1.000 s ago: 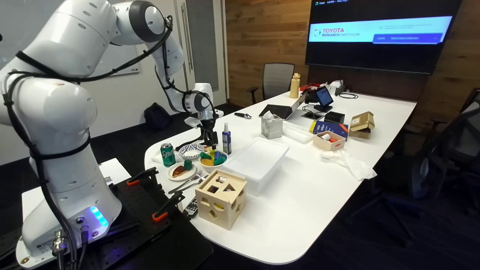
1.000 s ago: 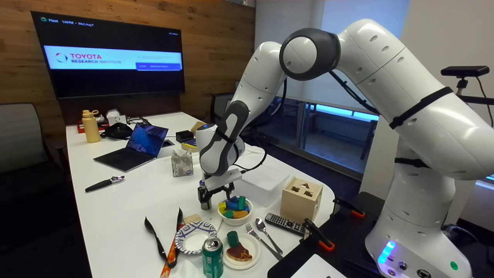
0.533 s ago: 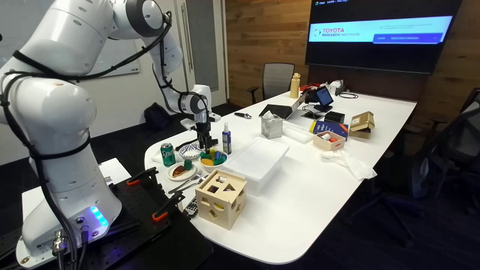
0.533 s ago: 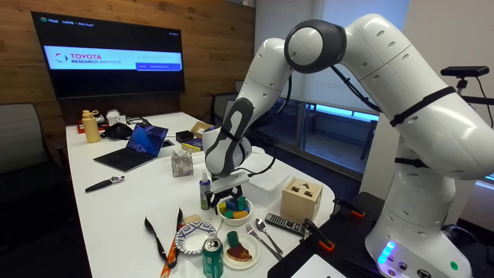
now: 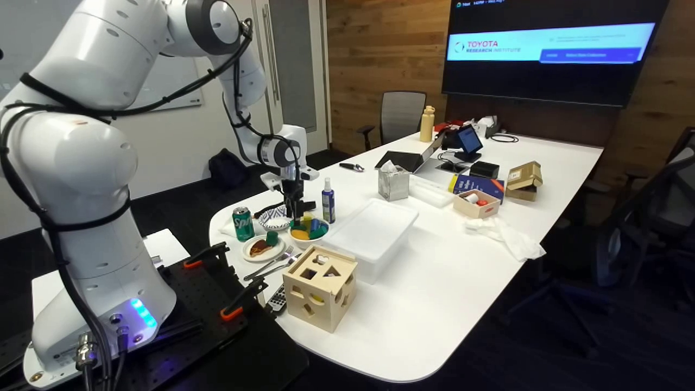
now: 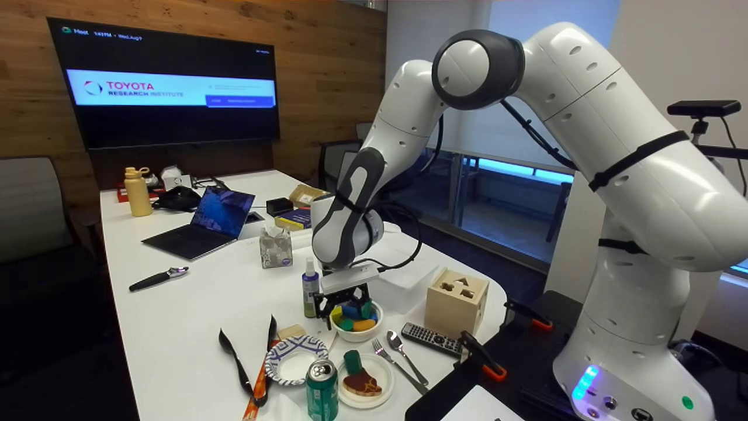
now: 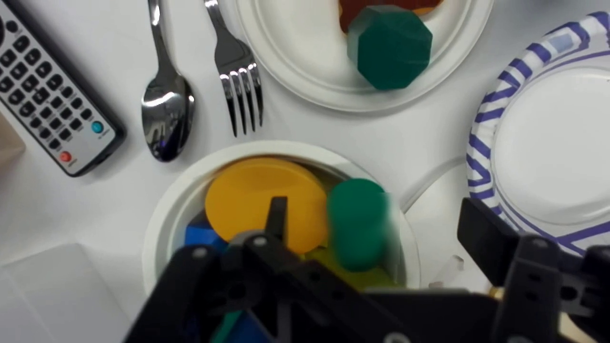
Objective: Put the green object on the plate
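A green rounded block point(image 7: 358, 219) lies in a white bowl point(image 7: 286, 146) among orange, yellow and blue blocks; in an exterior view it shows at the bowl's near left point(image 6: 346, 324). My gripper point(image 7: 381, 228) is open above the bowl, with the green block between its fingers and not gripped. One finger point(image 7: 276, 216) is over the orange block, the other point(image 7: 486, 238) outside the bowl's rim. The pale round plate point(image 7: 295, 71) holds a brown steak-shaped piece point(image 6: 362, 384) and another green block point(image 7: 395, 50). The plate shows in both exterior views point(image 5: 274, 253) point(image 6: 384, 374).
A blue-patterned bowl point(image 6: 292, 365) and a green can point(image 6: 321, 392) stand beside the plate. A spray bottle point(image 6: 310, 289) stands close to the gripper. A fork point(image 7: 233, 57), a spoon point(image 7: 167, 105), a remote point(image 6: 432, 339), a wooden cut-out box point(image 6: 457, 301) and a white box point(image 5: 369, 228) surround the bowl.
In the last second the gripper has moved from beside the spray bottle to over the bowl and come slightly lower. In the last half second it has moved only a little. It stays open.
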### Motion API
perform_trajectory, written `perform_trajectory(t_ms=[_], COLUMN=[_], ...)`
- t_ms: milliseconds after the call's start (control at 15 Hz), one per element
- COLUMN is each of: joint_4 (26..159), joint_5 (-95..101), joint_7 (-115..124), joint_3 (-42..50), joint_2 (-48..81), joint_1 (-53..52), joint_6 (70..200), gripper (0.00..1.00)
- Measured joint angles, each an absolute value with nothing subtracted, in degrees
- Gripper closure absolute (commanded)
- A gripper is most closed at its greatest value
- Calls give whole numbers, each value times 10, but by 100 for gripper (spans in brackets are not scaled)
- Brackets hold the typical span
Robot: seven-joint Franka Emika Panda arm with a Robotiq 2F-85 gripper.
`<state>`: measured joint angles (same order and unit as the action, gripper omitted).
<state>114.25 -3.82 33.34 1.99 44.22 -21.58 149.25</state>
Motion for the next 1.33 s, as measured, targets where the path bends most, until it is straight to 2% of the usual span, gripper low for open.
perform_trajectory(t_ms=[133, 267, 333, 400, 933, 1333], joint_4=[1143, 1142, 1142, 1142, 1142, 1139], joint_5=[-38, -38, -38, -38, -38, -42], joint_7=[332, 329, 327, 325, 282, 270], joint_3=[19, 19, 19, 19, 1, -10], joint_2=[442, 444, 445, 446, 450, 450], joint_1=[-213, -209, -206, -204, -176, -165], joint_6=[1493, 1493, 1493, 1493, 1493, 1493], gripper=[4, 0, 10, 28, 91, 92])
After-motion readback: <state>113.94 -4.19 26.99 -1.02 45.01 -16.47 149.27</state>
